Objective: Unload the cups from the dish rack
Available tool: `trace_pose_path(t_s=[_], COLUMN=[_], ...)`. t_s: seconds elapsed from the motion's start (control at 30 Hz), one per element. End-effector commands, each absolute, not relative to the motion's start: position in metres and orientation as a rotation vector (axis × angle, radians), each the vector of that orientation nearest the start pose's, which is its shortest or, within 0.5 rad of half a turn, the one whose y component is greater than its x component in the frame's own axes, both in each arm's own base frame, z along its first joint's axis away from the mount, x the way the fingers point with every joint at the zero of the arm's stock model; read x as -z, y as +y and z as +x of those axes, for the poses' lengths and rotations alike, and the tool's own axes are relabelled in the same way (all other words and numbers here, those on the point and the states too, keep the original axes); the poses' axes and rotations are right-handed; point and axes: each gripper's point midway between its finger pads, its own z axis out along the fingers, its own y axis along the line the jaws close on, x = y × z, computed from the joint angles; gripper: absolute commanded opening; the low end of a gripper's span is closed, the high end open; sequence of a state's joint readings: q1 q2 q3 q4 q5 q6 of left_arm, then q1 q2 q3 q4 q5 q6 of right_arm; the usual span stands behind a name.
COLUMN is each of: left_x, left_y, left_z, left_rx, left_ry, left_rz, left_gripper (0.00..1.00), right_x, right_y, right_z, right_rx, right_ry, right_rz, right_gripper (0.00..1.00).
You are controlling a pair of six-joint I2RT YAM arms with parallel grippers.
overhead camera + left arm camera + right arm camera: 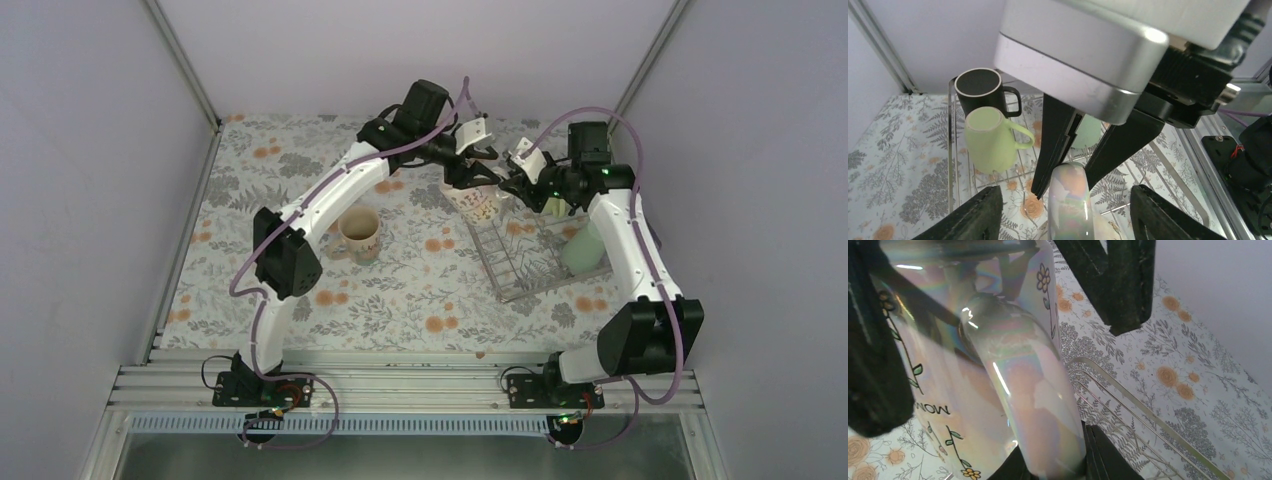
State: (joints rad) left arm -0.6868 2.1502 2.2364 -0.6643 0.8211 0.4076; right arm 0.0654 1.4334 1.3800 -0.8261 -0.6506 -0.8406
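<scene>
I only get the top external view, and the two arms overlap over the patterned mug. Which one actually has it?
Observer: The right gripper has its jaws shut on the cream patterned mug, at its iridescent handle.
Operator: And the left?
Observer: The left gripper straddles the mug handle, jaws apart, not closed on it.
Operator: Anything hidden from me in the dish rack?
Observer: A black mug stands there, next to the pale green mug.
</scene>
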Motion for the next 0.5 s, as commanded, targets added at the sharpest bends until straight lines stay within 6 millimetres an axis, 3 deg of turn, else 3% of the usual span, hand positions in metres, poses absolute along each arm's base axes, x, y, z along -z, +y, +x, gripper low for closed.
trace_pose_path(t_s=[0.0, 0.2, 0.47], left_x=[-0.303, -0.296, -0.286], left_y=[-0.463, -0.467, -0.469], left_z=[0.352, 0.350, 0.353], left_rx=[1.072, 1.058, 1.044], left_ry=[1.497, 1.518, 1.571], left_rz=[1.516, 1.546, 1.578], left_gripper=[0.59, 0.57, 0.44], right_x=[-0.315, -0.317, -0.320], right_y=[0.147, 0.151, 0.155], right_z=[0.350, 0.350, 0.351], right_rx=[-0.443, -0.428, -0.415], right_ry=[1.701, 1.700, 1.692], right_rz=[-1.233, -1.244, -1.259], right_gripper=[0.04, 0.04, 0.04])
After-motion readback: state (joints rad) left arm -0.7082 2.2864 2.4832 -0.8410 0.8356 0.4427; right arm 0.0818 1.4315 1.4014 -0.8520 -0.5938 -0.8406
